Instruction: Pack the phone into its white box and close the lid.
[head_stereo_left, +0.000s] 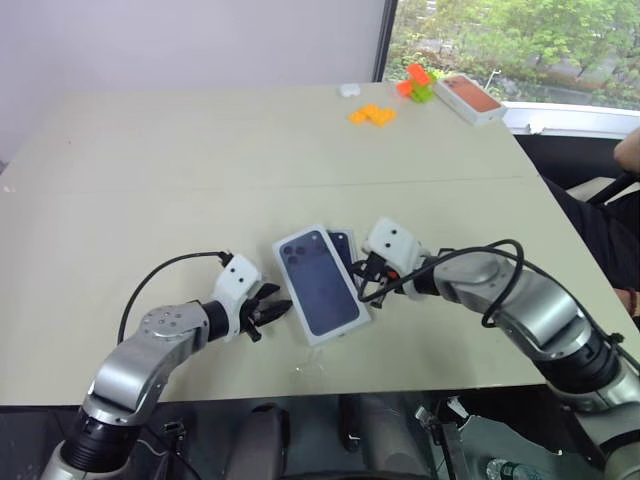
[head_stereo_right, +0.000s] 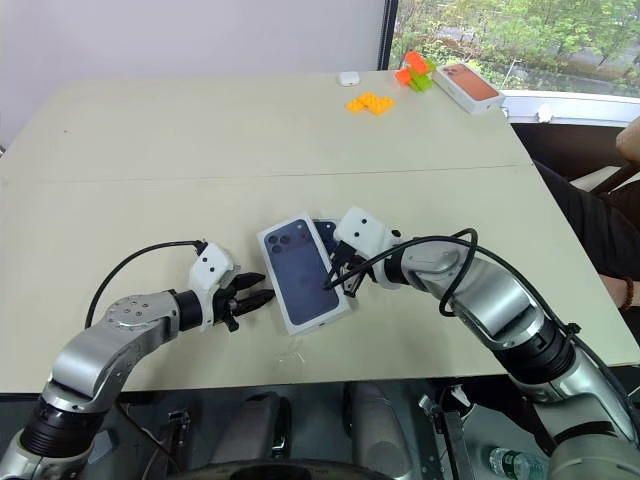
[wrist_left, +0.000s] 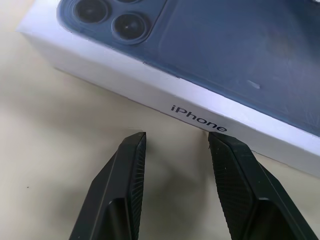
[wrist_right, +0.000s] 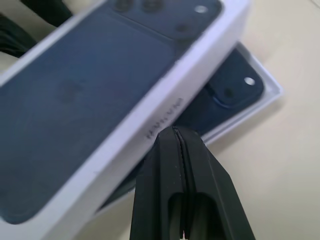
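One phone (wrist_right: 227, 87), dark navy and glossy with only a corner of its camera cluster exposed, is seen lying in the white box (wrist_right: 270, 92) near the front middle of the surface (head_stereo_left: 150, 160). One lid (head_stereo_left: 317, 284), a shallow white carton cover printed with a dark blue phone picture, is laid askew over the box, leaving only the box's far right corner and part of the phone uncovered. The lid's long axis runs from near right to far left, with the printed lenses at the far end. Lettering is borne on its smooth white side wall.

The left gripper (wrist_left: 175, 142) is held just beside the lid's left side wall, its ribbed black jaws parted and grasping nothing. The right gripper (wrist_right: 177, 132) is set against the lid's right side wall, its jaws clenched together on nothing.

At the far right of the surface, one white box with an orange-red top (head_stereo_left: 470, 98), a cluster of orange pieces (head_stereo_left: 372, 115) and a small white object (head_stereo_left: 348, 90) are noted.
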